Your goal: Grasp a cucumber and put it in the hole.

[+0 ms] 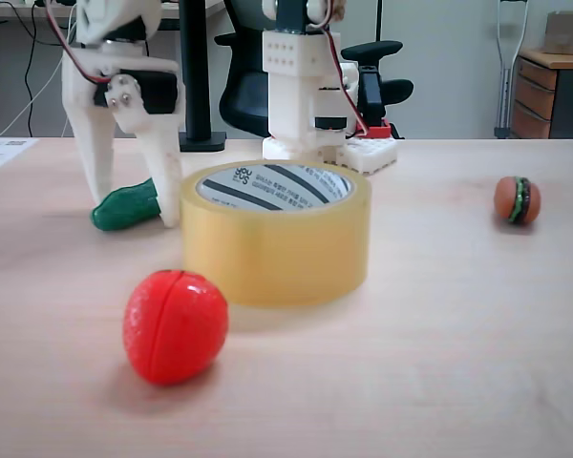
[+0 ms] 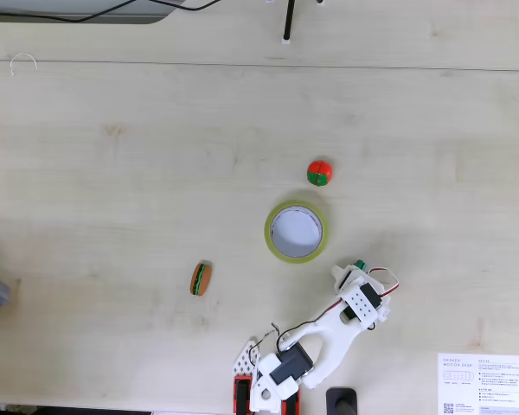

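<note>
Now I see my gripper [image 1: 129, 215] spread, its 2 fingers straddling the cucumber [image 1: 124, 207], which lies flat on the counter [image 1: 439, 315] just left of the tape roll's hole [image 1: 275, 187].

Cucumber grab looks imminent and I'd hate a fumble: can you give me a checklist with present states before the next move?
1. Cucumber between the end effector fingers: ok.
2. Fingers closed on it: not ok, open.
3. Cucumber on the table: ok.
4. Tape roll hole unobstructed: ok.
5. Toy tomato and toy burger away from the roll: ok.
6. Finger contact with the cucumber: cannot tell.
</note>
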`<state>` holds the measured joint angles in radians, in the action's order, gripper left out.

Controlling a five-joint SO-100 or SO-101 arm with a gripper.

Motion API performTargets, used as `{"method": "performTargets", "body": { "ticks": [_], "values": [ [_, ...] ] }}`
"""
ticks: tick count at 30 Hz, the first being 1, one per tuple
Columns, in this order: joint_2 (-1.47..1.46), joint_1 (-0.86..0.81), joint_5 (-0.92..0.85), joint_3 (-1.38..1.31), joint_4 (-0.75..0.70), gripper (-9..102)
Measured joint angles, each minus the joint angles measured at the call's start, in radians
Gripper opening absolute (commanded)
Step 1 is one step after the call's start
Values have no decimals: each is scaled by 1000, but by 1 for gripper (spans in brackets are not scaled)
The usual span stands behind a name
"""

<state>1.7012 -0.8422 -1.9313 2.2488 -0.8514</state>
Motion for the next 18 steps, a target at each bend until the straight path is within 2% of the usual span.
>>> {"method": "performTargets", "body": {
  "ticks": [18],
  "values": [
    [-8,2,5,-18,-18,8]
  ]
}}
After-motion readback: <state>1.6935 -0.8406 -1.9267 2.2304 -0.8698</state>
